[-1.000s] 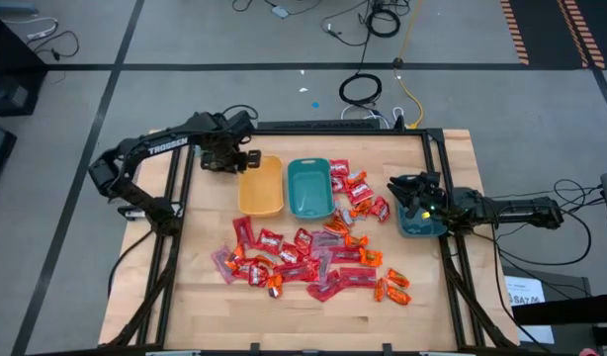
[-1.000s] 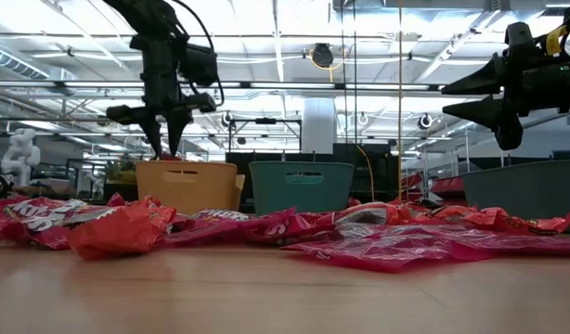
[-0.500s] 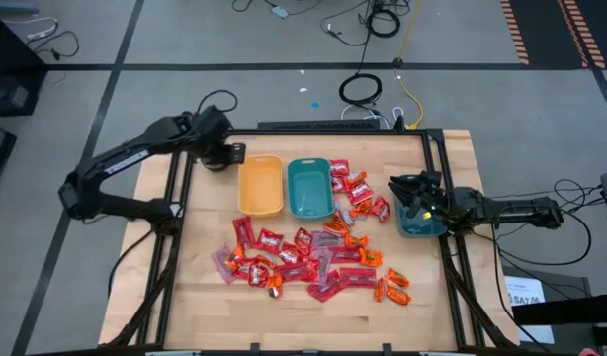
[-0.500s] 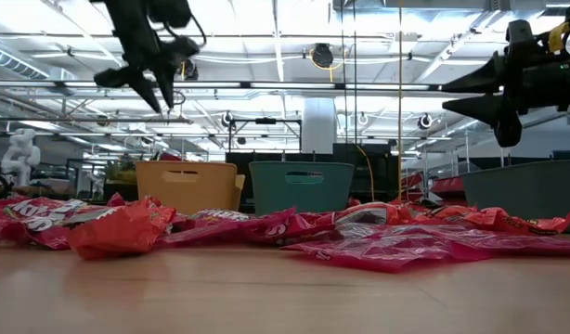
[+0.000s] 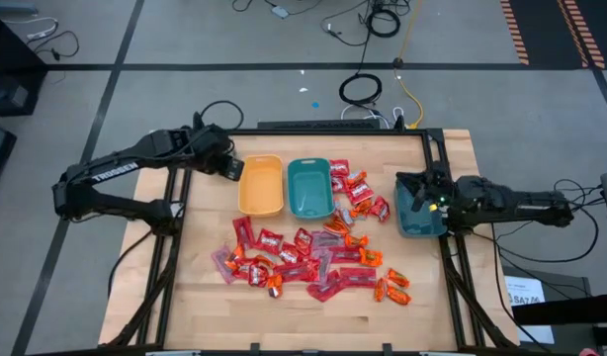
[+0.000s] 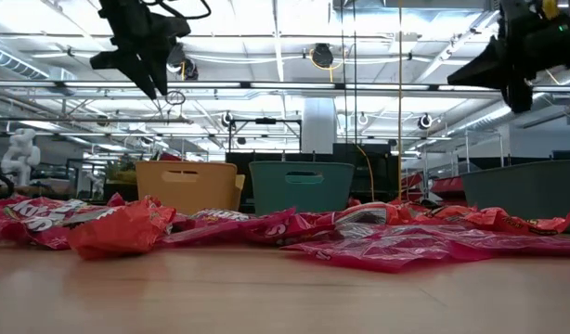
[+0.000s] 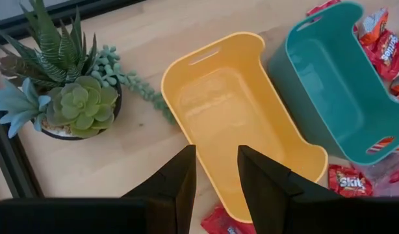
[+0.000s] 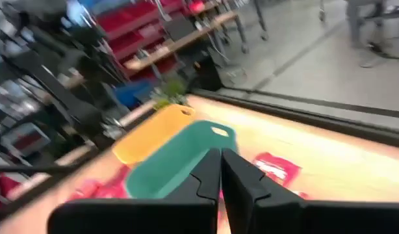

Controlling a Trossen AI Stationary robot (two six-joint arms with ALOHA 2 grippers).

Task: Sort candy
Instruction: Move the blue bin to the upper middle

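Observation:
The candy lies in a loose heap of red, pinkish and orange packets on the table's near middle, with more candy beside the middle teal bin. My left gripper hangs open and empty, high above the yellow bin's far left corner; in its wrist view the left gripper looks down into the empty yellow bin. My right gripper is shut and empty, raised over the right teal bin. In its own view the right gripper has its fingers together.
A small potted green plant stands on the table left of the yellow bin. The three bins sit in a row across the table's far half. Black frame rails run along the table's left and right sides.
My left gripper has risen well clear of the yellow bin and tipped, staying open. My right gripper has risen above the right teal bin and has shut. The candy and the bins have kept still.

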